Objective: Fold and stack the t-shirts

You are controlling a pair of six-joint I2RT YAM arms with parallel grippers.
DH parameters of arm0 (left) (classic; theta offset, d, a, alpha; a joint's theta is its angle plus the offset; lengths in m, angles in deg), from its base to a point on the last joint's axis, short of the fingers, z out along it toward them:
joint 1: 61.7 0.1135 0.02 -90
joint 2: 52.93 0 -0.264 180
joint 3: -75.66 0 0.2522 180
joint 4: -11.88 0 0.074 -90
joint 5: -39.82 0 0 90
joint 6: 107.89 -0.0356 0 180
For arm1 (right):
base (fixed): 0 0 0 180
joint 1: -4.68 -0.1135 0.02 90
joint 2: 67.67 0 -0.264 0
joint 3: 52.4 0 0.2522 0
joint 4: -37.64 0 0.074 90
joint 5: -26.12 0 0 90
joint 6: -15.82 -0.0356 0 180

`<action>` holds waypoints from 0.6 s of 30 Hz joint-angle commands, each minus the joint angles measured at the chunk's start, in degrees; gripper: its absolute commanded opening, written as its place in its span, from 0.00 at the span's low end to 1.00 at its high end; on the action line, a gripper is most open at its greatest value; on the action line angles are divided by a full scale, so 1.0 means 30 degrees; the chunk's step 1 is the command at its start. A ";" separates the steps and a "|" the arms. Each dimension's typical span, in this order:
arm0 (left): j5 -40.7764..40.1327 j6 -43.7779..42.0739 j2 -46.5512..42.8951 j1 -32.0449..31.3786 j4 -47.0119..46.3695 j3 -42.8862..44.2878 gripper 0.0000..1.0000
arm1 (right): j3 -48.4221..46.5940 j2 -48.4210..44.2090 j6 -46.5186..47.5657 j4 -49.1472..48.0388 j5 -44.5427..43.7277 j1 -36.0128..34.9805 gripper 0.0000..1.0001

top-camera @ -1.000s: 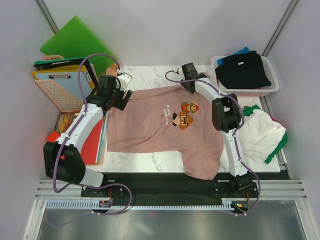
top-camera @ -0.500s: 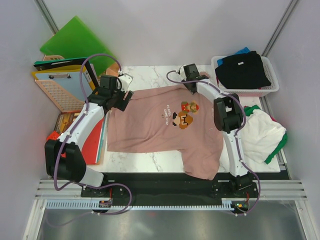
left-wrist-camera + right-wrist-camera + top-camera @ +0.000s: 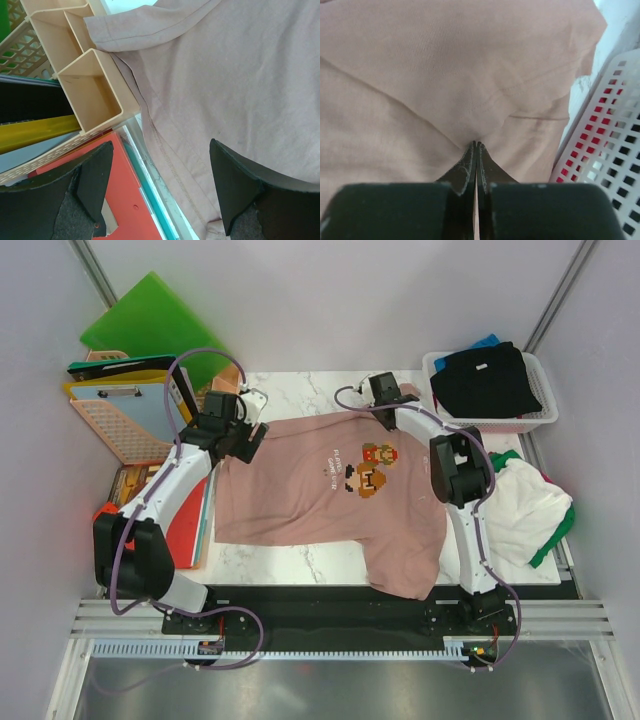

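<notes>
The dusty pink t-shirt [image 3: 300, 490] lies spread on the marble table, print up, its lower right part hanging over the near edge. My right gripper [image 3: 385, 400] is at the shirt's far right shoulder beside the basket. In the right wrist view its jaws [image 3: 476, 146] are shut on a pinch of the pink cloth [image 3: 445, 65], and creases run into the tips. My left gripper [image 3: 245, 435] hovers open over the shirt's left edge [image 3: 240, 75], its jaws [image 3: 160, 165] wide apart with nothing between them. A black t-shirt [image 3: 487, 378] and a blue one [image 3: 486, 341] sit in the basket. White and green t-shirts [image 3: 520, 510] lie at the right.
The white perforated basket [image 3: 490, 422] stands at the back right, close to my right gripper [image 3: 610, 125]. Left of the table are a green folder [image 3: 150, 325], a pink mesh tray [image 3: 120, 425], a beige organizer [image 3: 90, 95] and a red folder [image 3: 100, 200].
My right gripper has closed on the pink shirt's cloth at the far right shoulder. Both arms have shifted slightly to the right. The left gripper stays open.
</notes>
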 commanded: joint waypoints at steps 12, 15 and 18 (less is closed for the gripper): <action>0.0282 -0.0445 0.0871 -0.0759 -0.0754 0.0213 0.84 | 0.2818 -0.3623 0.0422 -0.0584 -0.0658 -0.1331 0.82; 0.0046 -0.0533 0.0930 -0.0935 -0.0754 0.0184 0.84 | 0.1359 -0.2129 0.0250 -0.0351 -0.1102 -0.1772 0.81; -0.0217 -0.0621 0.0755 -0.0965 -0.0754 0.0038 0.84 | 0.0155 -0.0898 -0.0306 0.0235 -0.0545 -0.1861 0.80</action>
